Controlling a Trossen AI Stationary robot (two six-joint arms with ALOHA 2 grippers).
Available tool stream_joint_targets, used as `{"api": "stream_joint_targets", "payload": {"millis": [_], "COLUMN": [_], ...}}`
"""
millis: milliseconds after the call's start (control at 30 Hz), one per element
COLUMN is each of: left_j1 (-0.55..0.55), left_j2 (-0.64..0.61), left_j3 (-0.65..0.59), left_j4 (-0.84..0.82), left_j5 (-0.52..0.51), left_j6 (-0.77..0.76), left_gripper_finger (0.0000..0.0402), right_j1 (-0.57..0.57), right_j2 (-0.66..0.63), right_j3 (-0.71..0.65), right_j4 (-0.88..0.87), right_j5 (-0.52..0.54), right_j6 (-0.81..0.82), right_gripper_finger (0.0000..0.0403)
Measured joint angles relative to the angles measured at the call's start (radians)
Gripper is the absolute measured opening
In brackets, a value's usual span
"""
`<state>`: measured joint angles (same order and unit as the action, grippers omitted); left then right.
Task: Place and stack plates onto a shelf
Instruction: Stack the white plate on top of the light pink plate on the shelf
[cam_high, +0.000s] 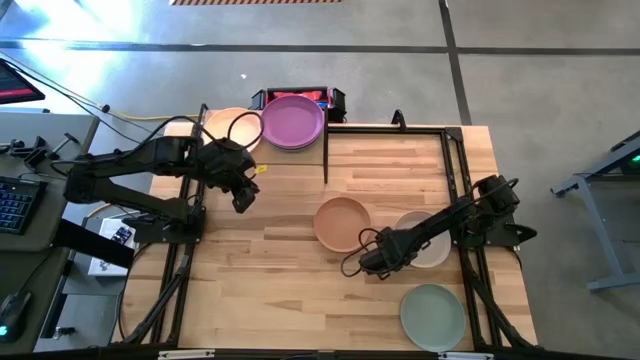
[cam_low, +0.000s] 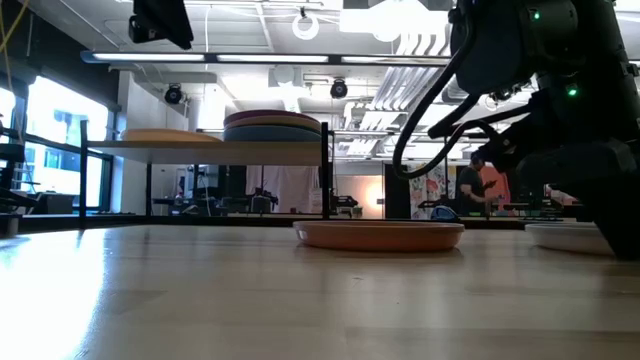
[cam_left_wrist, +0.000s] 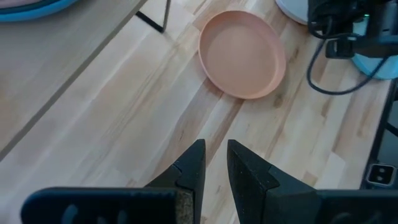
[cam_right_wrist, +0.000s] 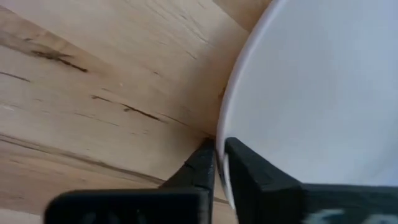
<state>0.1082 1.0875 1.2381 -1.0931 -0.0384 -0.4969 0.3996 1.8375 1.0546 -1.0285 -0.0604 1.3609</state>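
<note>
Right claw (cam_right_wrist: 216, 163) pinched the rim of the cream plate (cam_right_wrist: 323, 93), which lay flat on the surface (cam_high: 280, 260) beside the terracotta orange plate (cam_high: 341, 223). Left claw (cam_left_wrist: 215, 163) hung nearly closed and empty near the shelf (cam_low: 220, 150), which carried the purple-topped stack (cam_high: 293, 121).

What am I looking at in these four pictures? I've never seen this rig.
Two dark robot arms work at a wooden table. One picture looks down from above, one level across the tabletop, and one comes from each wrist. The shelf already carries a stack topped by a purple plate and a peach plate. On the table lie an orange plate, a cream plate and a sage plate. The right gripper is pinching the cream plate's rim. The left gripper hangs nearly closed, holding nothing.
</note>
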Motion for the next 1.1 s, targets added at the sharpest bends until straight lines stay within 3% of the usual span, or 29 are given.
{"api": "stream_joint_targets", "payload": {"millis": [100,367,700,1100], "left_j1": [0.000,0.001,0.003,0.003], "left_j2": [0.023,0.104,0.152,0.183], "left_j3": [0.000,0.000,0.000,0.000], "left_j4": [0.000,0.002,0.075,0.115], "left_j5": [-0.002,-0.003,0.001,0.003], "left_j6": [0.000,-0.032,-0.042,0.034], "left_gripper_finger": [0.0056,0.0053,0.0046,0.0046], "right_j1": [0.000,0.001,0.015,0.055], "right_j2": [0.000,-0.031,-0.234,-0.512], "right_j3": [0.000,-0.005,-0.003,-0.002], "right_j4": [-0.001,-0.006,-0.001,0.043], "right_j5": [0.003,-0.021,0.005,0.055], "right_j6": [-0.007,-0.042,-0.044,-0.292], "right_gripper_finger": [0.0010,0.0003,0.0000,0.0000]}}
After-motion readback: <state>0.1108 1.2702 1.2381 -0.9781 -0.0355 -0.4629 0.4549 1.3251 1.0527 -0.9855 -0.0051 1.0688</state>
